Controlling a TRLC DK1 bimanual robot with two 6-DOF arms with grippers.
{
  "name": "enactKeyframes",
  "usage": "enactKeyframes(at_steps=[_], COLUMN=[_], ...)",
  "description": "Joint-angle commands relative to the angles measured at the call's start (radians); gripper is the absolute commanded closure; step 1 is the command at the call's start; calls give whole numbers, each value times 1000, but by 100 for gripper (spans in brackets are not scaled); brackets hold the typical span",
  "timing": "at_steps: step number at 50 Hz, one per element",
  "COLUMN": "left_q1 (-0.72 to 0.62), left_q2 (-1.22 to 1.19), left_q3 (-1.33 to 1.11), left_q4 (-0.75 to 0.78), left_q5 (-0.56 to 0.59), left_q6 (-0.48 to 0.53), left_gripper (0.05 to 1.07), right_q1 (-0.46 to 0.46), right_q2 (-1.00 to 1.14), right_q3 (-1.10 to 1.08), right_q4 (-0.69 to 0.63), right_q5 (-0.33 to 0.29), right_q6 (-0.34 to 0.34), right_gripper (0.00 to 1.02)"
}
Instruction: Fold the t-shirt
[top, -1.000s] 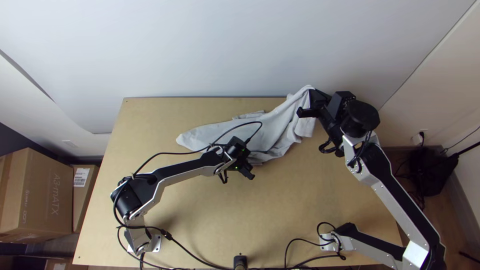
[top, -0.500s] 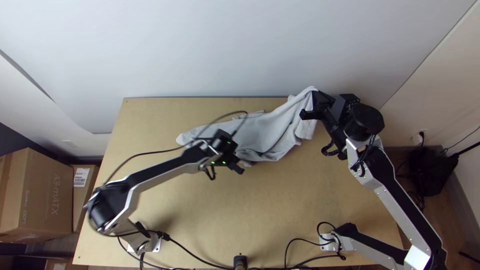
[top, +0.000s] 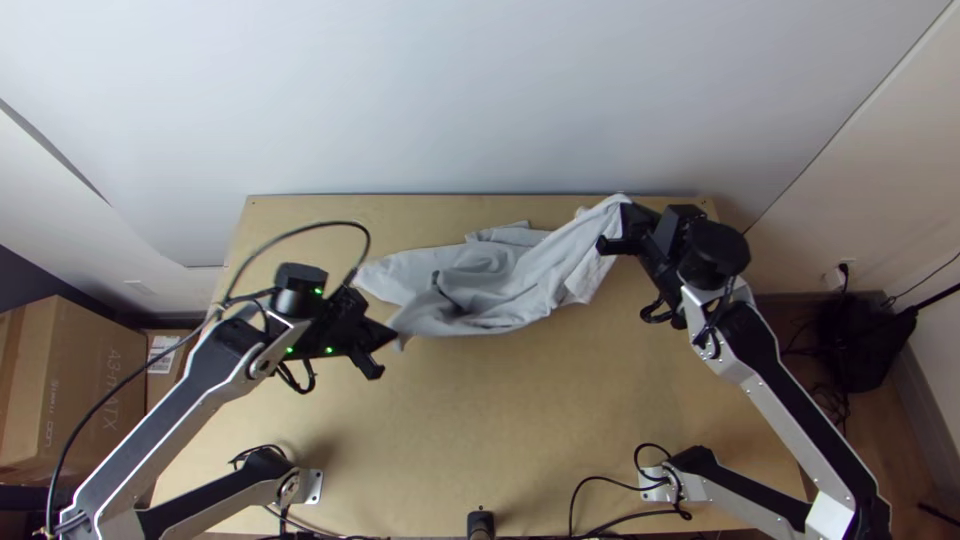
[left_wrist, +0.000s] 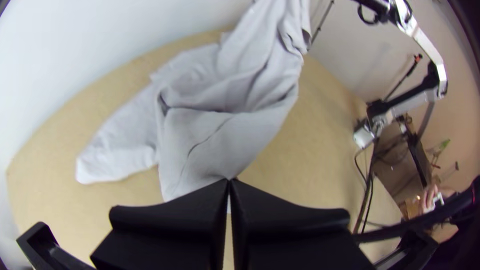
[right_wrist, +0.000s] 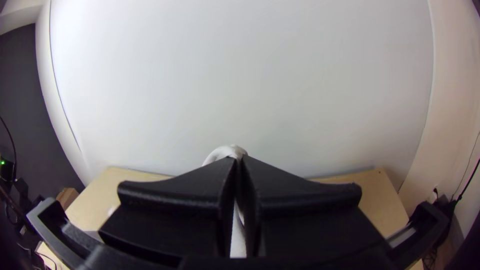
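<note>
Left gripper (top: 391, 340) is swinging leftward, drawing the shirt (top: 500, 285) across upper centre, its jaws clamping an edge; right gripper (top: 624, 212) is pinching a gathered end, upper right. Spreading is seemingly underway; next, tautening and lowering.

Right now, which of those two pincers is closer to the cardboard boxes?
The left pincer, which pinches a pointed corner of the shirt. The right pincer is farther from the boxes, gripping the shirt's gathered, raised end.

t-shirt (top: 500, 285) partly hidden by right tool (top: 627, 213)
</note>
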Motion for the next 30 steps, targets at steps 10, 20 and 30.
enactKeyframes(at_steps=[10, 20, 30], left_q1=[-249, -284, -269], left_q2=[323, 521, 490], left_q3=[-105, 3, 107], left_q4=[31, 189, 155], left_q5=[30, 30, 28], left_q6=[97, 55, 8], left_gripper=[105, 73, 25], right_q1=[-49, -97, -124], right_q2=[51, 40, 8], right_q3=[-120, -155, -189], right_q4=[60, 89, 89], right_q5=[6, 8, 8], right_q6=[34, 31, 31], right_gripper=[100, 100, 100])
